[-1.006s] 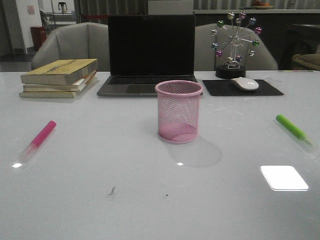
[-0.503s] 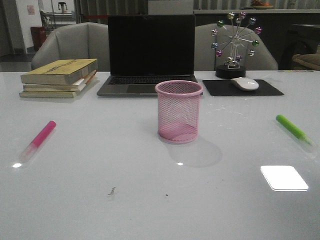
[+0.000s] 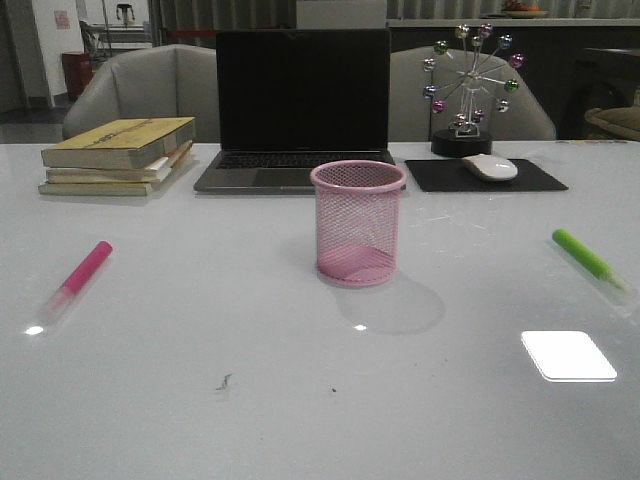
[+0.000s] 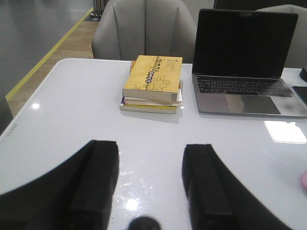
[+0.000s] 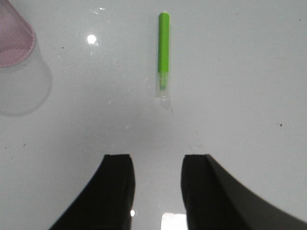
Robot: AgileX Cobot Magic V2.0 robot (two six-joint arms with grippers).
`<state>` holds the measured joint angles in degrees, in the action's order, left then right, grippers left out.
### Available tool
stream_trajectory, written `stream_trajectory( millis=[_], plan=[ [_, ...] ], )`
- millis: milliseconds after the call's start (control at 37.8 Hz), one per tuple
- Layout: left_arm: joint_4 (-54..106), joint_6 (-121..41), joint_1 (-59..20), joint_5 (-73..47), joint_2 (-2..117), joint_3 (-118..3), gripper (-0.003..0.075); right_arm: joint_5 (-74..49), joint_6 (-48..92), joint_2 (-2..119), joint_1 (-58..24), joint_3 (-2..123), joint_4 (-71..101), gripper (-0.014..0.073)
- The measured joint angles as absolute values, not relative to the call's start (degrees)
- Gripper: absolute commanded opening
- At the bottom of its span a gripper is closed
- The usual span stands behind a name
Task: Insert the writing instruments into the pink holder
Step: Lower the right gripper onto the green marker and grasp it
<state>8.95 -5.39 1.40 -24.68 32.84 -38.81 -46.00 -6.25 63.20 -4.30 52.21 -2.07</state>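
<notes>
The pink holder (image 3: pixel 357 223), a round wire-mesh cup, stands upright and empty at the table's middle; its edge shows in the right wrist view (image 5: pixel 14 36). A bright pink marker (image 3: pixel 80 275) lies flat at the left of the table. A lime green marker (image 3: pixel 588 259) lies flat at the right, and the right wrist view has the green marker (image 5: pixel 163 45) ahead of my right gripper (image 5: pixel 157 163), which is open and empty. My left gripper (image 4: pixel 149 151) is open over bare table, holding nothing. Neither arm shows in the front view.
A black laptop (image 3: pixel 300 110) sits behind the holder. A stack of books (image 3: pixel 118 155) lies at the back left. A mouse on a black pad (image 3: pixel 487 170) and a ball ornament (image 3: pixel 468 85) stand at the back right. Grey chairs are beyond the table.
</notes>
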Motion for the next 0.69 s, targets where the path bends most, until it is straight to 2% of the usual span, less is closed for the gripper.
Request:
stream_trajectory(
  millis=[371, 689],
  plan=[
    [8.95, -5.39, 1.4, -24.79, 32.84, -38.81, 0.0393, -51.47, -6.51, 89.34, -0.55, 74.22, -2.07, 0.0378],
    [8.95, -5.39, 1.4, -24.91, 32.84, -38.81, 0.0393, -52.69, -6.61, 105.65, -0.42, 89.33, -2.07, 0.0378]
  ],
)
